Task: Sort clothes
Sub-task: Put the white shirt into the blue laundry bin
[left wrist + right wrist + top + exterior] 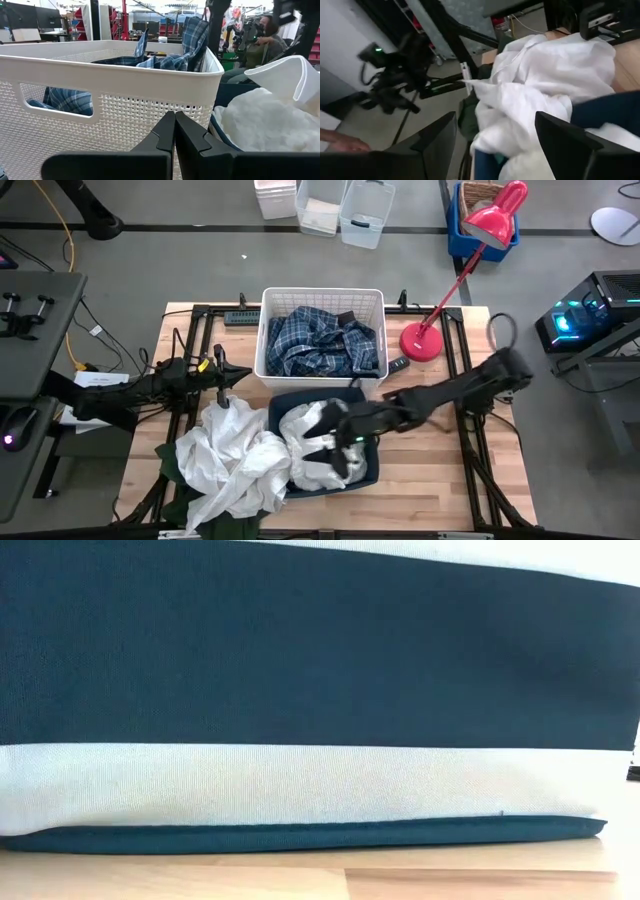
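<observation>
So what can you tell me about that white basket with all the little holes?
The white slatted plastic basket is a rectangular tub with perforated walls, a smooth rim and a cut-out handle slot. It stands upright at the back middle of the wooden table. A crumpled blue-and-white plaid shirt fills it, and some of it sticks up above the rim. The navy blue bin sits right against its front side. The left gripper, fingers shut, points at its wall.
</observation>
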